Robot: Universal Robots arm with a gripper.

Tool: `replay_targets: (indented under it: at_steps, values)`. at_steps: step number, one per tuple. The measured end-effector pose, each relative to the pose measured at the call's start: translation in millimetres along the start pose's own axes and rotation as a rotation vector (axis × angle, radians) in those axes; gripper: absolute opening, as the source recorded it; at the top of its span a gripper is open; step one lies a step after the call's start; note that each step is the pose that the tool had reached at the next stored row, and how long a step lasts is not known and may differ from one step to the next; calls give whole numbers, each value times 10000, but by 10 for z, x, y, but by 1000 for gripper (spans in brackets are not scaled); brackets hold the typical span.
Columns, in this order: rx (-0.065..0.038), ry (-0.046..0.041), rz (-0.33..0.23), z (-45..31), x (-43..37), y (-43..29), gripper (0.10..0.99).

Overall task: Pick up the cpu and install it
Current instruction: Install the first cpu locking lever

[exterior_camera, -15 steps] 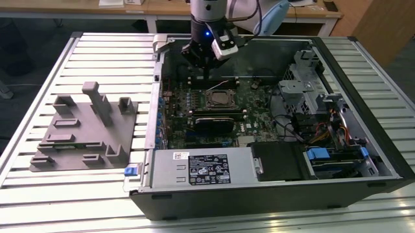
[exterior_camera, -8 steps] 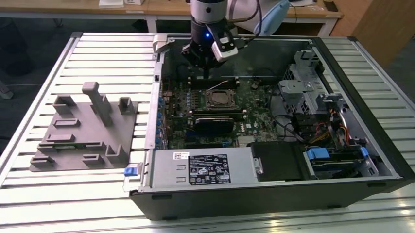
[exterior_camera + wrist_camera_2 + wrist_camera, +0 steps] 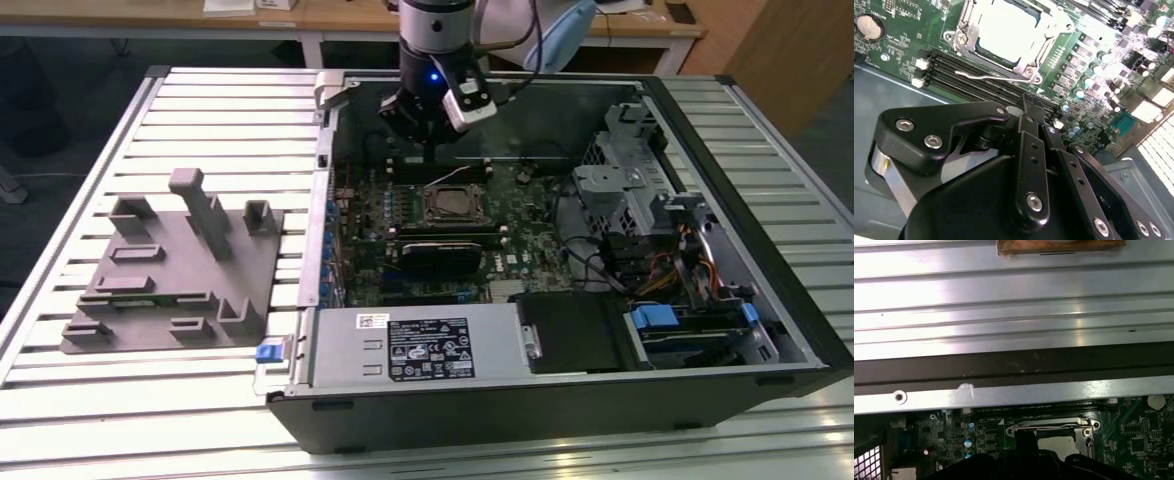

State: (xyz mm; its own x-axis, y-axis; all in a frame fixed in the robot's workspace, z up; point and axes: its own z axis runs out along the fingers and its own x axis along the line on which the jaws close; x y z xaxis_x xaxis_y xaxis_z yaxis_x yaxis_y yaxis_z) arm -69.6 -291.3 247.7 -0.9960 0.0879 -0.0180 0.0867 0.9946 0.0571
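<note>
Since the cpu (image 3: pixel 1004 31) already looks seated in the socket (image 3: pixel 1050 42), pale top showing inside the metal frame in the second wrist view, I'd say the pick-and-place part is basically done and we're in the install/finish stage. The first wrist view catches a slice of that same pale square (image 3: pixel 1056 442) under the frame bar.

The end effector (image 3: pixel 430 128) hangs above the board (image 3: pixel 527 215) inside the open case (image 3: pixel 747 330), just behind the socket as the exterior view shows it, not touching the chip. In the second wrist view the black fingers (image 3: pixel 1033 150) sit pressed together with no gap I can make out, and nothing between them, so I read it as closed and empty.

The thin wire lever (image 3: pixel 985 76) lies along the socket edge next to the RAM slots (image 3: pixel 954 67); whether it's latched I can't tell. My guess is that whatever comes next needs care around the frame and lever: push straight down and don't snag the slots or nudge the chip crooked.

The grey fixture (image 3: pixel 174 265) sits on the slatted surface (image 3: pixel 80 400) to the exterior view's left, well apart from the action.
</note>
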Motion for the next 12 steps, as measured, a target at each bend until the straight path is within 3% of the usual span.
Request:
replay_targets:
  at_steps: [12]
  values:
    - [32,0,-68,59,-113,15,106]
